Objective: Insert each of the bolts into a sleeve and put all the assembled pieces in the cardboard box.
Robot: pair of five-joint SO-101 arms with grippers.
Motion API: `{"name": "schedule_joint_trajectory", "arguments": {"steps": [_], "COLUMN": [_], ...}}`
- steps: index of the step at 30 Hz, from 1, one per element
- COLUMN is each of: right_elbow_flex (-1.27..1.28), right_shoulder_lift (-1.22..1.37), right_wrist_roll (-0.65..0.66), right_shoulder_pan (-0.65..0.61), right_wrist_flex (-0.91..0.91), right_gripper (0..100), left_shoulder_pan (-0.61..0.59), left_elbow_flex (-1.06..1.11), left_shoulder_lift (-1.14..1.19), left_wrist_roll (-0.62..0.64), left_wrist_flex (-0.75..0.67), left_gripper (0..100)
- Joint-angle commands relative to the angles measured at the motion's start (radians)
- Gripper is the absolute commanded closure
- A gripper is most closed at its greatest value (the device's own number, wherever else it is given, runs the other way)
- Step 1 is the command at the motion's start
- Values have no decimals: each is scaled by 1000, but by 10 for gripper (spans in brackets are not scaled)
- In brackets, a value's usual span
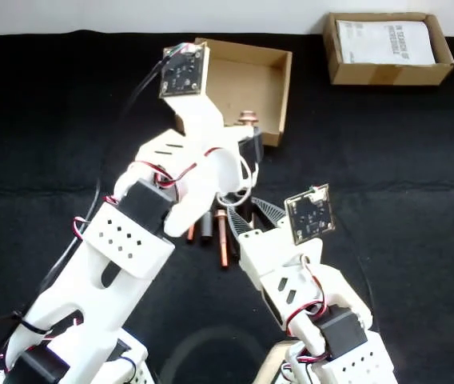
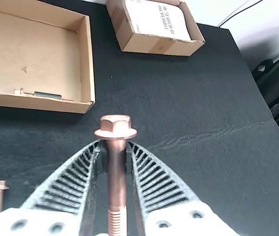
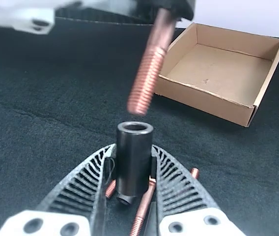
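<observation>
Bolt (image 3: 149, 73) hangs tilted, thread end down, pinched by its shank btw the narrow fingers of L gripper (image 2: 115, 147), head poking out past the tips. Its tip sits just above the mouth of sleeve (image 3: 134, 157), not yet in; a small gap shows btw them. Sleeve is upright, clamped in R gripper (image 3: 133, 147), fingers closed round its sides.

Progress, my read: early. One bolt+sleeve pair is finished as far as I can see. The box (image 3: 206, 101) looks bare inside, except that pair by one wall in left wrist view. Left to do: straighten bolt, seat it, drop the pair in box, then repeat for the rest. Several loose bolts (image 1: 222, 236) and at least one grey loose sleeve (image 1: 207, 228) lie on table (image 1: 51, 120) under and btw the two arms. Exact count unclear, arms cover some.

Room: tight at centre. Both grippers work right over the pile, so going lower w/ R gripper prob. risks knocking loose bolts. In high view the bolt head is just beside box's near wall, so box is near for the drop, but that wall is an edge to clear. 2nd box (image 1: 387, 74), w/ a booklet in it, is well apart at the far side. Open table to both sides.
</observation>
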Motion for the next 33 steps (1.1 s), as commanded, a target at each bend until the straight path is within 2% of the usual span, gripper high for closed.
{"name": "schedule_joint_trajectory", "arguments": {"steps": [1, 5, 12, 20, 29, 33], "right_elbow_flex": [-2, -4, -4, -1, -1, -2], "right_shoulder_lift": [-1, -1, -1, 2, 56, 59], "right_wrist_roll": [-9, -8, -8, -6, -6, -6], "right_shoulder_pan": [-5, -4, -4, -2, 44, 45], "right_wrist_flex": [-18, -18, -18, -21, -51, -79], "right_gripper": [991, 991, 991, 991, 991, 991], "left_shoulder_pan": [-10, -8, -13, -5, 33, 73], "left_elbow_flex": [-8, 51, 131, 156, 160, 262], "left_shoulder_lift": [-30, -36, -36, -42, -203, -231], "left_wrist_roll": [-8, -8, -32, -34, -32, -31], "left_wrist_flex": [-28, -31, -121, -120, 57, 80], "left_gripper": [991, 991, 991, 991, 991, 991]}}
